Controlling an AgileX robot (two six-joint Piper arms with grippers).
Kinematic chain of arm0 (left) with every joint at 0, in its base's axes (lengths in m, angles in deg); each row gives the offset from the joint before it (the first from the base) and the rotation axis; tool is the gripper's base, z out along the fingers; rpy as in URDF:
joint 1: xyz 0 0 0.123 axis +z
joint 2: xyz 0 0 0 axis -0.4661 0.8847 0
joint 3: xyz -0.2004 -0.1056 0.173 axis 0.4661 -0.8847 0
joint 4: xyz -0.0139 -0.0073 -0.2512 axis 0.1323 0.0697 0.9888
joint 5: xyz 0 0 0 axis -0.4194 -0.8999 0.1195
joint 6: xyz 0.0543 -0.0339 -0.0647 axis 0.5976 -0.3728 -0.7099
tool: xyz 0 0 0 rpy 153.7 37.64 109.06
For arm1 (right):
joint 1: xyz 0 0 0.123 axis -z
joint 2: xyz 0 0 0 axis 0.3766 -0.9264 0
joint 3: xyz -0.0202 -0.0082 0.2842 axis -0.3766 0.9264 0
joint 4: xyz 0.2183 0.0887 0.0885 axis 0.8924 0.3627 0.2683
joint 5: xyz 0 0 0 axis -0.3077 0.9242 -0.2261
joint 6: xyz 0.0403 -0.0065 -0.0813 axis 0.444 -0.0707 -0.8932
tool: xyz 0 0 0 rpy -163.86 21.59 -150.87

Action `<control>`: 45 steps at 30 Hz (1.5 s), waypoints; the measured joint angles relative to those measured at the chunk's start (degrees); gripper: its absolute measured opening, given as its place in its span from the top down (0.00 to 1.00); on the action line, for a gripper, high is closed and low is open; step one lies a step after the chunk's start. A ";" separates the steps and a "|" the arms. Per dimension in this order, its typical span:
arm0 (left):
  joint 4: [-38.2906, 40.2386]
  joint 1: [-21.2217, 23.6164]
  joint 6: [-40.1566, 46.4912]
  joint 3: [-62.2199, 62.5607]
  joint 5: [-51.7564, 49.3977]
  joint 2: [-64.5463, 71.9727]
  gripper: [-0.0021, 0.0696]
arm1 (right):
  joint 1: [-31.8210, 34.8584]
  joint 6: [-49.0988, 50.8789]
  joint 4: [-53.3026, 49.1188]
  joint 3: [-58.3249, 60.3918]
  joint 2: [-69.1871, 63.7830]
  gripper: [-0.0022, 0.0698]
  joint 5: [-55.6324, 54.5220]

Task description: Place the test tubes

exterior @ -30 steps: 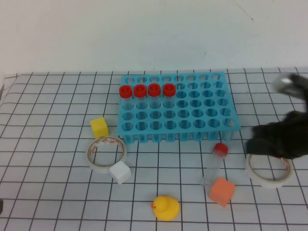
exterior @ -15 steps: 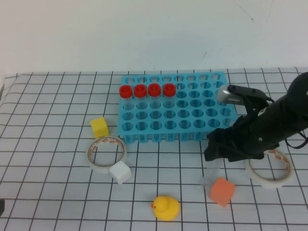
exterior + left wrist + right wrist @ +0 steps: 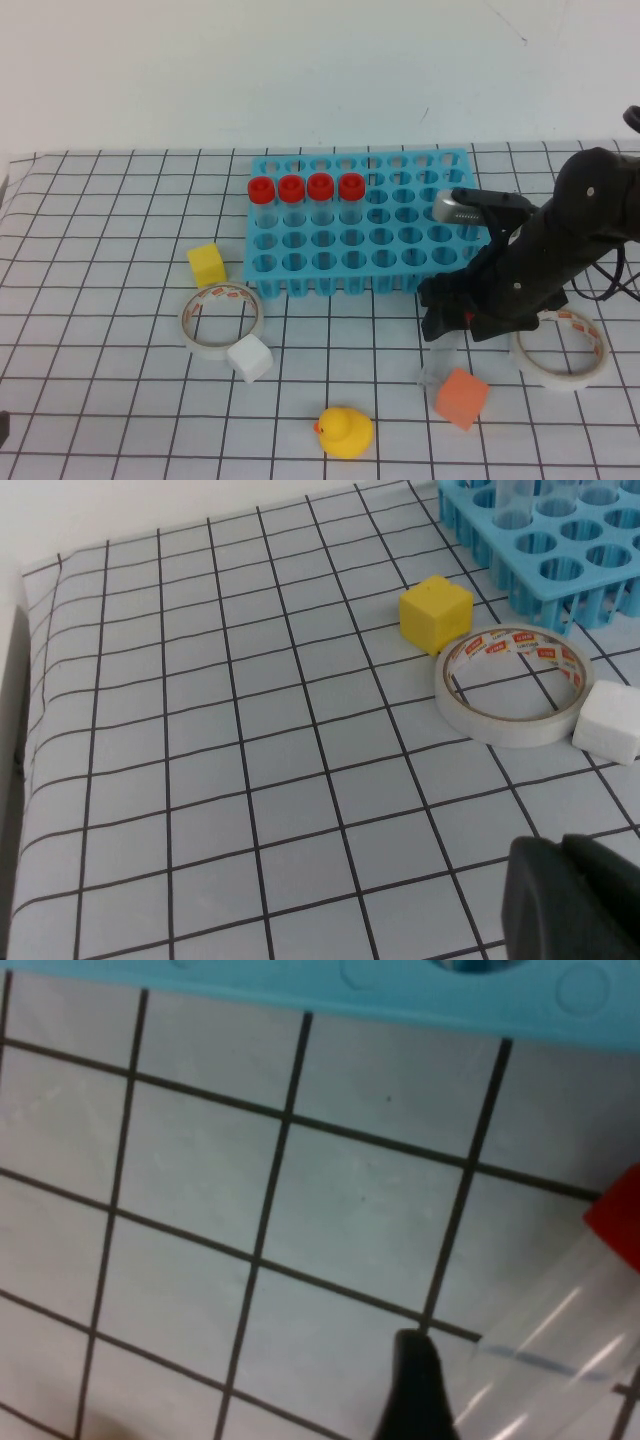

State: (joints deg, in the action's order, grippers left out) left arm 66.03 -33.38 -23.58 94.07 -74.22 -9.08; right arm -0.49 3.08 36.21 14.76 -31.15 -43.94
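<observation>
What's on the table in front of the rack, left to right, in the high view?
In order: left tape roll → duck → orange cube → right tape roll. The right pincer, open, is at the lying tube just beyond the orange cube; the left pincer, shut, is parked near left.

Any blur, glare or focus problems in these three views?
High view: even light, faint shadows, sharp; the right gripper, low over the lying test tube in front of the rack, hides its cap. Right wrist view: very close, soft focus, glare streaks along the tube. Left wrist view: table crisp; the left gripper, parked over the table's near-left, is a dark blur.
</observation>
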 joint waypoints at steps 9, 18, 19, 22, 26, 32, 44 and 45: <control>0.14 0.00 0.00 0.00 0.39 0.00 0.97 | -1.93 1.12 -0.75 -0.76 -1.64 0.30 -0.49; 0.28 0.00 0.10 0.00 0.39 0.00 0.97 | -5.15 1.26 -3.16 -0.88 -2.01 0.31 -1.52; 0.28 0.00 0.10 0.00 0.39 0.00 0.97 | -5.43 1.26 -3.27 -0.91 -2.01 0.31 -1.60; 0.28 0.00 0.10 0.00 0.39 0.00 0.97 | -6.08 1.28 -4.22 -1.00 -2.01 0.31 -1.66; 0.28 0.00 0.10 0.00 0.48 0.00 0.97 | -7.12 1.81 -6.13 -1.12 -2.01 0.32 -1.74; 0.28 0.00 0.10 0.00 0.48 0.00 0.97 | -8.04 1.81 -9.42 -1.32 -2.04 0.45 -0.63; 0.28 0.00 0.10 0.00 0.48 0.00 0.97 | -8.15 1.38 -10.94 -1.35 -2.13 0.64 1.60; 0.28 0.00 0.10 0.00 0.48 0.00 0.97 | -8.15 1.24 -11.06 -1.35 -2.13 0.64 1.74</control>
State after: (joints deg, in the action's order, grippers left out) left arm 66.30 -33.38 -23.47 94.07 -73.73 -9.08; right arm -8.65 4.32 25.15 13.41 -33.28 -42.20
